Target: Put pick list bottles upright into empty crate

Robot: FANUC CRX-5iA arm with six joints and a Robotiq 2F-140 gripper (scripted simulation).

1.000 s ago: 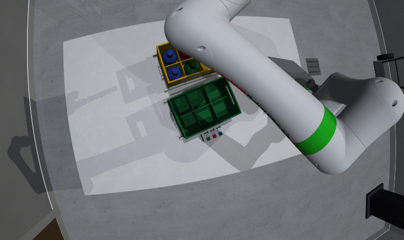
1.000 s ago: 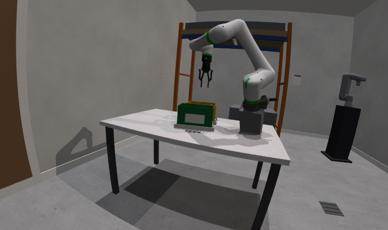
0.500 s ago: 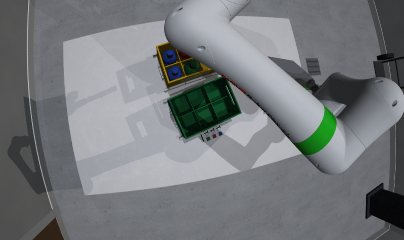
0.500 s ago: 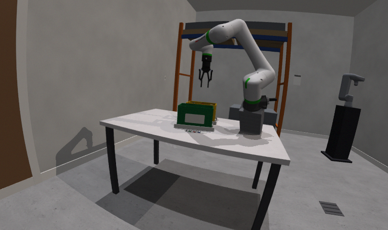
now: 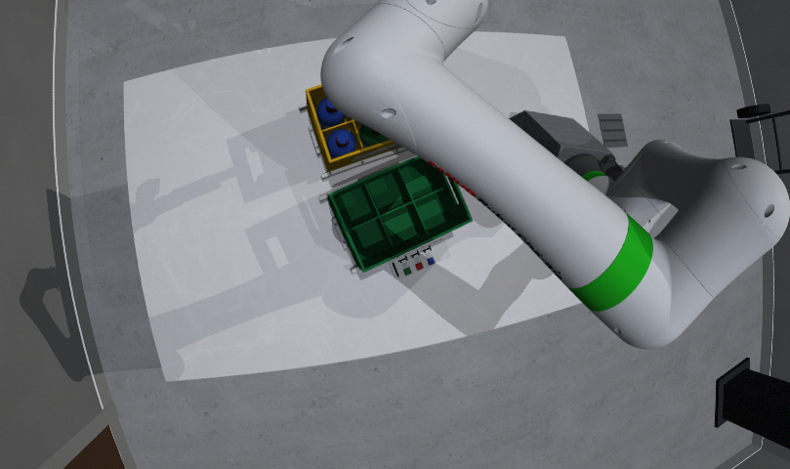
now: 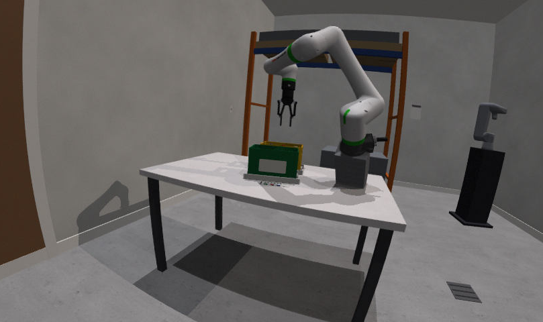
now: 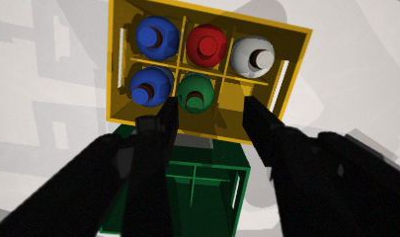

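Five glossy bottles, two blue, stand under jaws (image 6: pixel 286 125) spread around nothing.

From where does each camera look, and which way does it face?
Top: above the table, facing down; the arm crosses it, hiding part of the yellow crate.
Exterior: beside the table, facing across it; the arm and gripper show.
Wrist: on the arm's end, facing down past the gripper's fingers at five bottles in the yellow crate.
Shared: top and wrist both see into the yellow and green crates.
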